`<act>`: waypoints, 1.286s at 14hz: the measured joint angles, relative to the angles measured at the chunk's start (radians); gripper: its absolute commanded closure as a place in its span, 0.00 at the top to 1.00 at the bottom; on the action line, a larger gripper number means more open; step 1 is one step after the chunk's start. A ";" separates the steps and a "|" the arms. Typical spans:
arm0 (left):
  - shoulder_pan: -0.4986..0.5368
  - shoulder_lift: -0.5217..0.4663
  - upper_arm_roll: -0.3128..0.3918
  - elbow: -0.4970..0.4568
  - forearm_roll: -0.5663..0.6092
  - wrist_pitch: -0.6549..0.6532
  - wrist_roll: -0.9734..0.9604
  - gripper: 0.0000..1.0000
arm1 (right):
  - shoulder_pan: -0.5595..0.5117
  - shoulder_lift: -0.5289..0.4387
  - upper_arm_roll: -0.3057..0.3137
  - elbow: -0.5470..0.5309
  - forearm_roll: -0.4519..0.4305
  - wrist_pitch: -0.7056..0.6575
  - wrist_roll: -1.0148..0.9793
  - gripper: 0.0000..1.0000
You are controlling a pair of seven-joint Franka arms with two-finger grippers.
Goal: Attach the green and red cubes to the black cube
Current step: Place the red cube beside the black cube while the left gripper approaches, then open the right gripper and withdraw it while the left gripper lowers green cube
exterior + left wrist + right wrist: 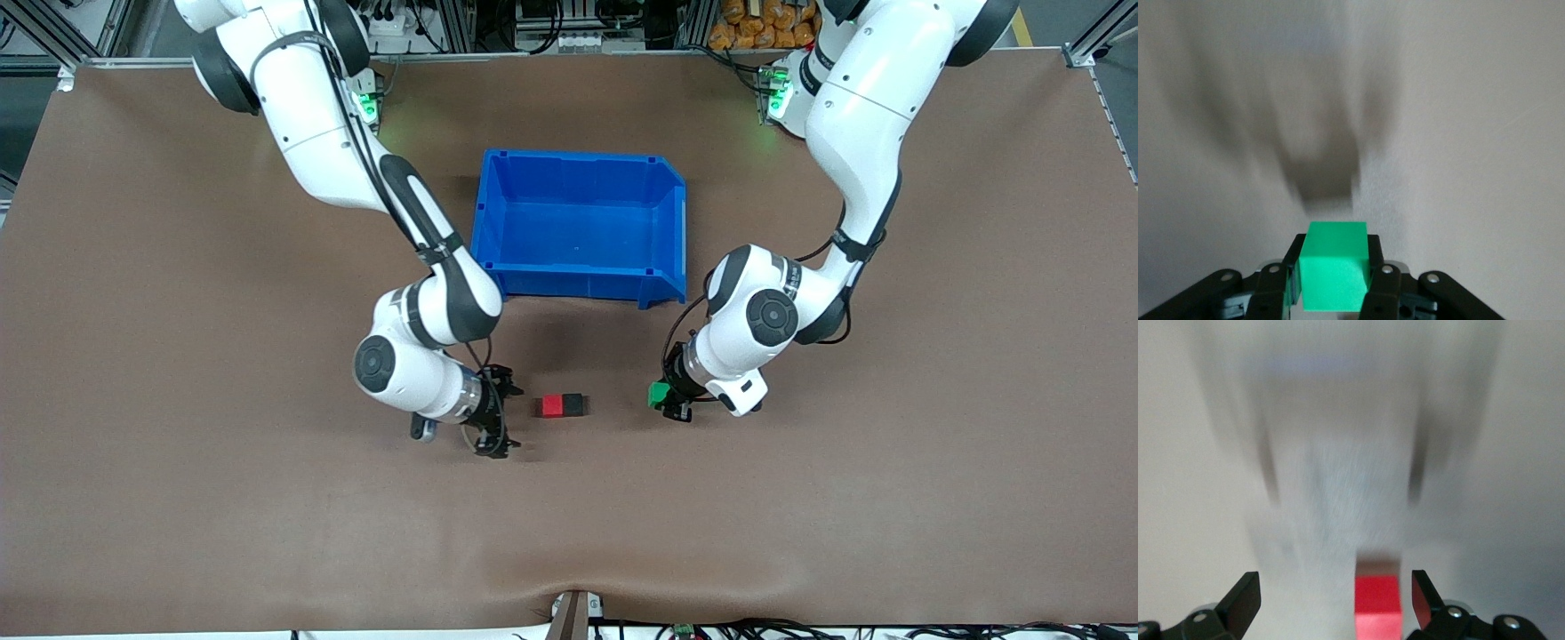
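Red and black cubes sit joined face to face on the brown table (178,498), forming a short block whose long axis runs from one arm's end of the table toward the other; I see the red cube (553,406) on the right arm's side and the black cube (574,404) on the left arm's side, both nearer the front camera than the blue bin (582,224). The right gripper (499,412) stands low just beside the red cube, apart from it, its jaws spread wide and holding nothing; in the right wrist view (1331,603) the red cube (1377,603) lies between the two fingertips (1243,600) without touching either, and the black cube is hidden from me there. That view is smeared, so I cannot make out the table ahead of the cube. The left gripper (669,396) hangs over the table toward the left arm's end of the block, clamped on the green cube (658,394), which points toward the black cube with a clear gap between them. In the left wrist view (1334,277) the green cube (1335,270) sits squarely between the pads, its lower edge just above the bottom of the frame, and a blurred dark patch lies ahead of it that I cannot identify.
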 measured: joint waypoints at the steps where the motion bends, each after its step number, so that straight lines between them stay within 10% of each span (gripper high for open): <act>1: -0.010 0.009 0.000 0.012 -0.002 0.000 -0.024 0.00 | -0.002 -0.008 -0.031 0.015 -0.021 -0.074 -0.015 1.00; 18: -0.205 0.179 0.134 0.305 -0.003 -0.098 -0.260 0.00 | -0.224 -0.144 -0.333 0.194 -0.177 -0.559 -1.278 1.00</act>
